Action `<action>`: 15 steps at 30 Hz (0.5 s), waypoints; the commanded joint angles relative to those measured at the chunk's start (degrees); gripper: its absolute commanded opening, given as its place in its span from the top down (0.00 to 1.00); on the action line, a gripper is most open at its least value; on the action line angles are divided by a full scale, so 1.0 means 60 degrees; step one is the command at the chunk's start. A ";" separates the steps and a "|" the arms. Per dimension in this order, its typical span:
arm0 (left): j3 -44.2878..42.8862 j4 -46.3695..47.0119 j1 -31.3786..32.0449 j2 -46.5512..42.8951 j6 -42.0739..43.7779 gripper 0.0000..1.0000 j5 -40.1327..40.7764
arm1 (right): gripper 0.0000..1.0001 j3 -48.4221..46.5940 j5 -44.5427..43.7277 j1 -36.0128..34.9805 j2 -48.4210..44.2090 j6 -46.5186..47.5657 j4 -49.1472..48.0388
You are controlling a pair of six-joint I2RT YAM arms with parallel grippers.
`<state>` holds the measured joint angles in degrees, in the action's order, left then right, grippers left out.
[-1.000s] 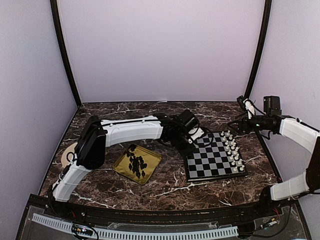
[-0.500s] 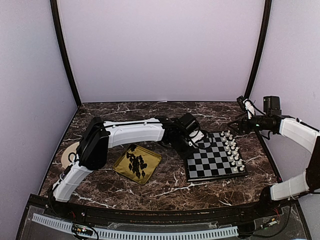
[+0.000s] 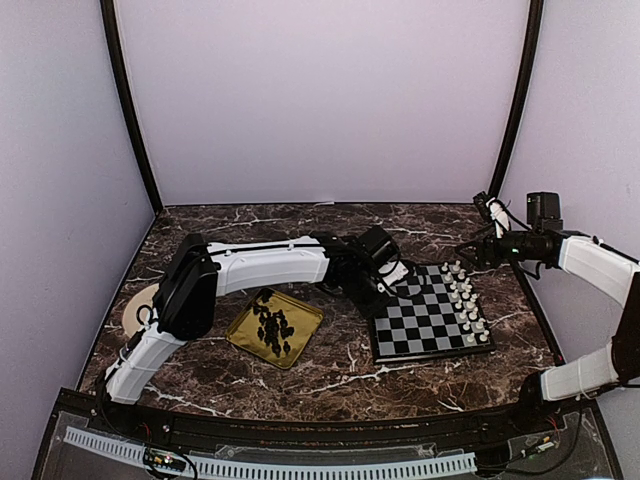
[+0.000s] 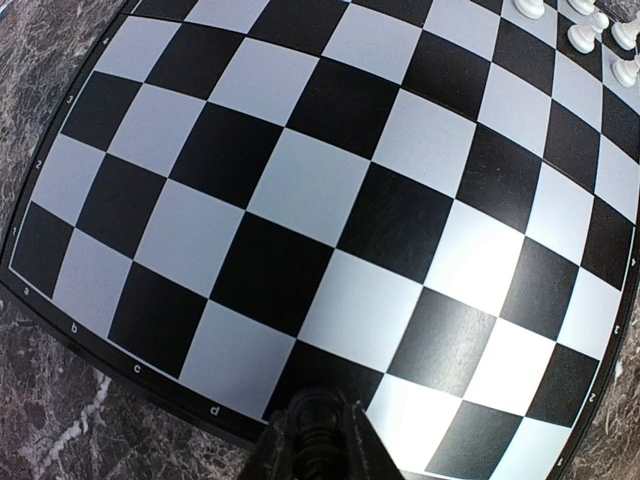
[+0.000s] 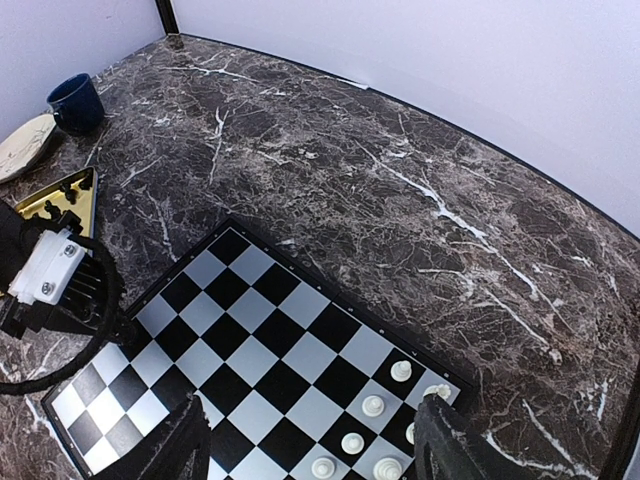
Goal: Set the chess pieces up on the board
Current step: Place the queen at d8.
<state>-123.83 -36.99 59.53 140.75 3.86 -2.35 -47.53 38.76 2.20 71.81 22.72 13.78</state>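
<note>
The board lies right of centre on the marble table. Several white chess pieces stand in two rows along its right side; they show in the right wrist view too. Black chess pieces lie heaped in a gold tray. My left gripper hovers over the board's left edge, shut on a black chess piece just above a dark edge square of the board. My right gripper is open and empty above the board's far right corner, its fingertips wide apart.
A round floral plate lies at the far left, also in the right wrist view. A dark blue cup stands beside it in the back left corner. Purple walls close the table on three sides.
My left arm has moved slightly down at the board's left edge with the black piece. The right arm has not moved.
</note>
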 commanded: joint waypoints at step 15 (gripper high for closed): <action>-0.0343 0.0100 0.0054 0.0082 -0.0041 0.84 -0.0101 | 0.30 0.0011 -0.0030 0.0017 0.0160 0.0139 -0.0012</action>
<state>-124.16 -36.77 59.53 141.03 3.84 -2.35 -47.53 38.74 2.20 72.53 23.31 13.93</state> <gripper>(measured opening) 0.161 0.697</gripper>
